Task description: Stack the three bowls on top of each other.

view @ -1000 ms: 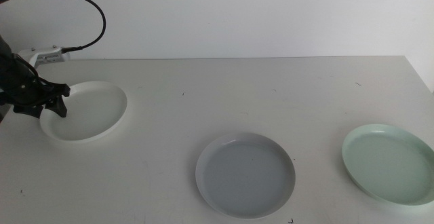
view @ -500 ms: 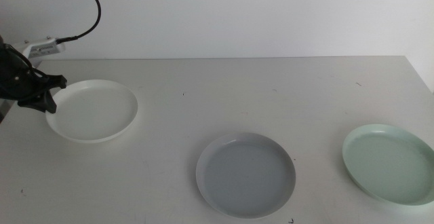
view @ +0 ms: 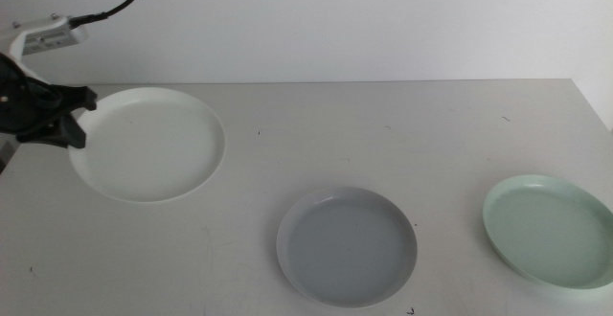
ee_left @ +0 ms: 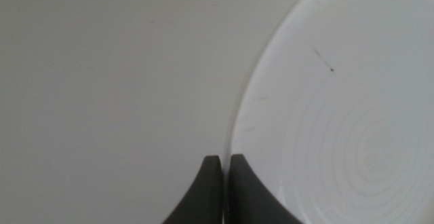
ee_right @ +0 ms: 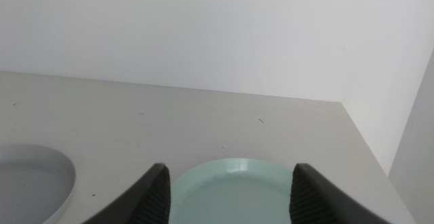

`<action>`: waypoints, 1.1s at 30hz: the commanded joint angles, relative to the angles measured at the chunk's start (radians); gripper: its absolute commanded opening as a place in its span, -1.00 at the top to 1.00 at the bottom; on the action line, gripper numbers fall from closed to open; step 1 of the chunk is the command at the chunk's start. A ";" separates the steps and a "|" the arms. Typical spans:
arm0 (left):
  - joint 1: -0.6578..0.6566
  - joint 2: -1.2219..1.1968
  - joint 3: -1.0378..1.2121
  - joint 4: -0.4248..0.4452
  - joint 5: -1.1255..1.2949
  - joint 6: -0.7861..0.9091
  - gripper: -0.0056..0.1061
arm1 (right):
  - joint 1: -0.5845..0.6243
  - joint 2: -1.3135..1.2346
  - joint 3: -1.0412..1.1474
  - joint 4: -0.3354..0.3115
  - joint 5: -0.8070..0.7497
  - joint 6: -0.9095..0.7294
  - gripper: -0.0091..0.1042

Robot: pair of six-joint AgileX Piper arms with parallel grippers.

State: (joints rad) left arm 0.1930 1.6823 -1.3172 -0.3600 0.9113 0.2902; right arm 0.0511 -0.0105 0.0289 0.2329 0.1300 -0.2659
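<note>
- Left gripper: far left of table, jaws clenched on the left rim of the white bowl. Wrist view shows the two jaws pressed together with the rim edge between them.
- White bowl: empty, at the left rear of the table; held up off the surface by the left gripper.
- Grey bowl: flat on table, front centre, empty; well apart from the white one.
- Green bowl: flat on table, front right, empty, apart from grey bowl.
- Right gripper: out of the middle view; wrist view shows jaws spread wide, released, nothing between them, green bowl ahead of them, grey bowl to one side.
- No bowl stacked on another.
</note>
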 commanded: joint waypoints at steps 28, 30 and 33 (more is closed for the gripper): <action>-0.653 0.084 0.006 -0.062 -0.202 -0.252 0.90 | -0.007 0.002 -0.008 -0.011 -0.072 -0.009 0.03; -0.653 0.104 0.006 -0.073 -0.205 -0.252 0.90 | -0.007 0.002 -0.008 -0.011 -0.072 -0.009 0.03; -0.653 0.133 0.006 -0.078 -0.209 -0.247 0.90 | -0.007 0.002 -0.008 -0.011 -0.072 -0.009 0.03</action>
State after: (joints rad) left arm -0.4536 1.8548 -1.2846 -0.3979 0.7344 0.0541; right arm 0.0511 -0.0105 0.0289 0.2329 0.1300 -0.2659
